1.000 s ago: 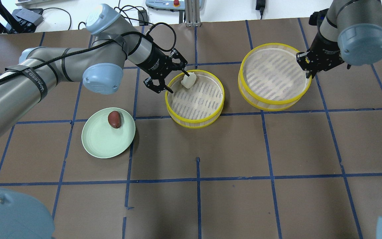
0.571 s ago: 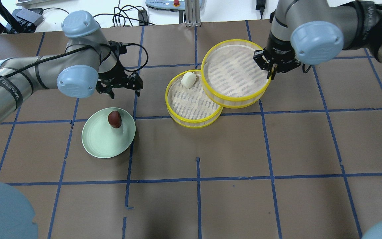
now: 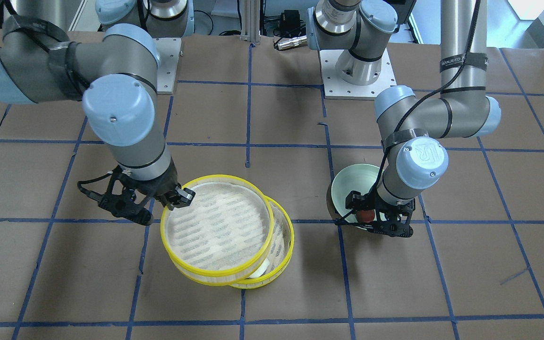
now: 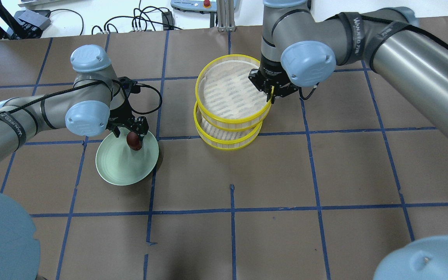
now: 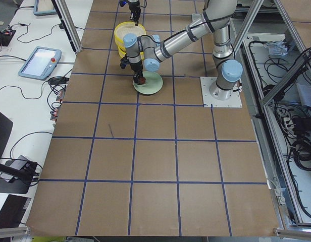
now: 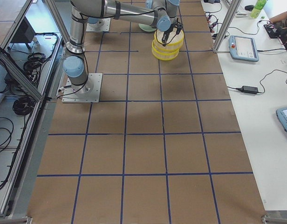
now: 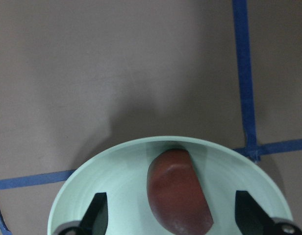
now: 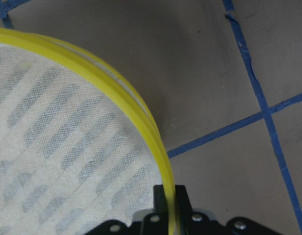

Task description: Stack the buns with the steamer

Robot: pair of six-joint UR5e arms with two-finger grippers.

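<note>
The left gripper [image 7: 169, 205] is spread wide, one finger on either side of the reddish-brown bun [image 7: 179, 196] and neither touching it. In the overhead view that bun lies near the 1 o'clock rim of the green plate [image 4: 121, 171]. The right gripper [image 8: 169, 193] pinches the yellow rim of the upper steamer tray [image 4: 230, 91] at its 3 o'clock edge, one finger inside the rim and one outside. That tray sits over the lower steamer tray [image 4: 228, 144], offset toward 12 o'clock. From the front, a sliver of the white bun [image 3: 262, 267] shows inside the lower tray, beneath the upper one. The plate lies at 8 o'clock from the trays, well apart, on the brown table [image 4: 325, 175].
</note>
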